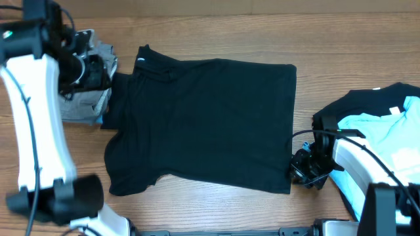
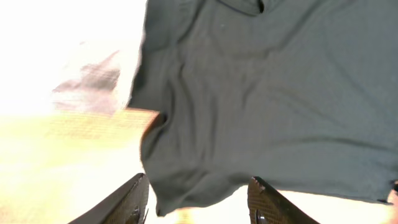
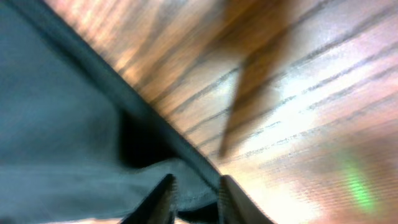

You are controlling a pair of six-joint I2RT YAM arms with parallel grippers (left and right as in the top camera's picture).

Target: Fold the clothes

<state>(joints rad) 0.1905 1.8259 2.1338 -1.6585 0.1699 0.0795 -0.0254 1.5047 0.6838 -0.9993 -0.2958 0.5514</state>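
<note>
A large black T-shirt lies spread flat on the wooden table, with its collar and small white label at the far left. My left gripper hovers by the shirt's far left shoulder, over a grey garment. In the left wrist view its fingers stand open and hold nothing, with the shirt well beyond them. My right gripper is at the shirt's near right hem corner. In the right wrist view it stands narrow, with the hem loose between the fingers.
A light blue T-shirt lies on another black garment at the right edge, behind my right arm. The left arm's white links stand along the left side. Bare wood runs behind the shirt.
</note>
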